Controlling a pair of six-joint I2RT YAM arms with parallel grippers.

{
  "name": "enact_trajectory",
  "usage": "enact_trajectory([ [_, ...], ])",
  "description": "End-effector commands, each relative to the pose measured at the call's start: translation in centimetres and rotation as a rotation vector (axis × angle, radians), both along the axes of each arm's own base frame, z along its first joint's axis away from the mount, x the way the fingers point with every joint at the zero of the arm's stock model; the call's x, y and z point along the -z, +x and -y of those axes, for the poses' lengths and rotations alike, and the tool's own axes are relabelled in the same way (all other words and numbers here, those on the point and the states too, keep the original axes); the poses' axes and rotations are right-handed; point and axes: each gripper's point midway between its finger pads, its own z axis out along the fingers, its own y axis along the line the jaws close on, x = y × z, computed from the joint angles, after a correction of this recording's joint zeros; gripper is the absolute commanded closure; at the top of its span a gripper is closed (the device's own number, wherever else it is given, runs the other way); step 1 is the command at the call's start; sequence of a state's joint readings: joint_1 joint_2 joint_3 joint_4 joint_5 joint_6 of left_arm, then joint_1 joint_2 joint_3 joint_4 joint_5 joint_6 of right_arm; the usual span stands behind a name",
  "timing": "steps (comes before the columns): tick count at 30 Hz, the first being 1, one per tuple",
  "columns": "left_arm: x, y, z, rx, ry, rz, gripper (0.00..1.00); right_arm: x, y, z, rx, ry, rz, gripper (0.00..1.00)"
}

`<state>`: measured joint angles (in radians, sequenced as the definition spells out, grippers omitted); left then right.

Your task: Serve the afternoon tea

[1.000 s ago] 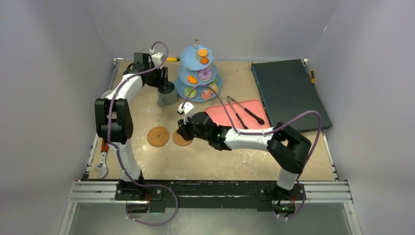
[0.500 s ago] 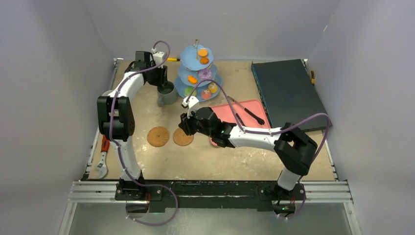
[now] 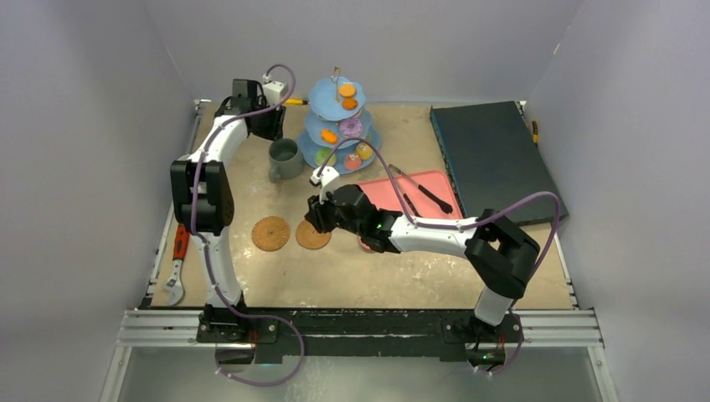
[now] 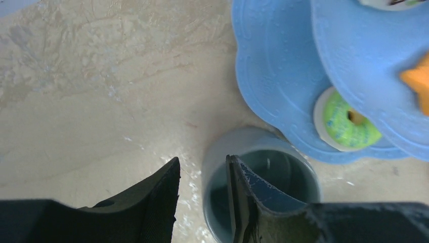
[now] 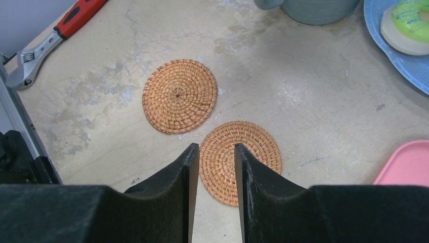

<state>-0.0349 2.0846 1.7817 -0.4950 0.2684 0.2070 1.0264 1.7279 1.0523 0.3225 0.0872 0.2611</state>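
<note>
Grey-green mug (image 4: 275, 169) stands on the bench (image 4: 101, 76) right under the left pincer (image 4: 202, 159), offset toward its right finger. That pincer is part-open, grips nothing and hovers above the rim. Left arm is stretched far forward, wrist pointing down. Blue stand (image 4: 273, 76) is just past the mug, with a green doughnut (image 4: 349, 119) on its bottom tier. Right pincer (image 5: 212, 147) is part-open and empty, low over one coaster (image 5: 242, 162). Second coaster (image 5: 179, 96) lies left of it, the two almost touching. Right arm angles across leftward. Pink tray (image 5: 404, 164) is to that pincer's right, wrench (image 5: 45, 43) far left.
</note>
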Motion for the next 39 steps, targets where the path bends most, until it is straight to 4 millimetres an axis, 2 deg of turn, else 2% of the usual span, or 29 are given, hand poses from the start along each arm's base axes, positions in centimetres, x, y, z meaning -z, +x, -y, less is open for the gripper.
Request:
enact_trajectory([
  [1, 1.7, 1.6, -0.8, 0.022, 0.068, 0.002, 0.62, -1.1, 0.2, -0.2, 0.013, 0.050, 0.008, 0.64],
  [4, 2.8, 1.5, -0.5, 0.050, 0.064, -0.023, 0.68, -1.1, 0.4, 0.0, 0.024, 0.047, 0.010, 0.64],
  [8, 4.1, 0.6, -0.5, 0.058, 0.068, -0.064, 0.84, -1.1, 0.9, -0.1, 0.037, 0.035, 0.022, 0.64],
  [10, 4.5, -0.1, -0.7, 0.055, 0.072, -0.086, 0.89, -0.9, 1.2, -0.2, 0.045, 0.028, 0.024, 0.64],
  [16, 3.8, -2.2, -0.7, 0.034, 0.062, -0.095, 0.92, -1.1, 1.7, -0.5, 0.051, 0.034, 0.034, 0.64],
  [21, 3.6, -3.9, 0.0, 0.049, 0.021, -0.123, 0.89, -1.5, 1.9, -0.7, 0.052, 0.039, 0.045, 0.63],
  [27, 3.9, -4.7, 0.6, 0.043, -0.023, -0.159, 0.89, -1.5, 2.0, -0.6, 0.061, 0.038, 0.051, 0.63],
  [33, 5.2, -6.1, 0.3, -0.040, -0.056, -0.226, 1.00, -1.5, 3.6, -0.7, 0.100, 0.002, 0.102, 0.50],
  [39, 5.9, -9.1, -0.1, -0.210, -0.134, -0.278, 1.00, -0.7, 5.9, -2.0, 0.146, -0.024, 0.153, 0.39],
])
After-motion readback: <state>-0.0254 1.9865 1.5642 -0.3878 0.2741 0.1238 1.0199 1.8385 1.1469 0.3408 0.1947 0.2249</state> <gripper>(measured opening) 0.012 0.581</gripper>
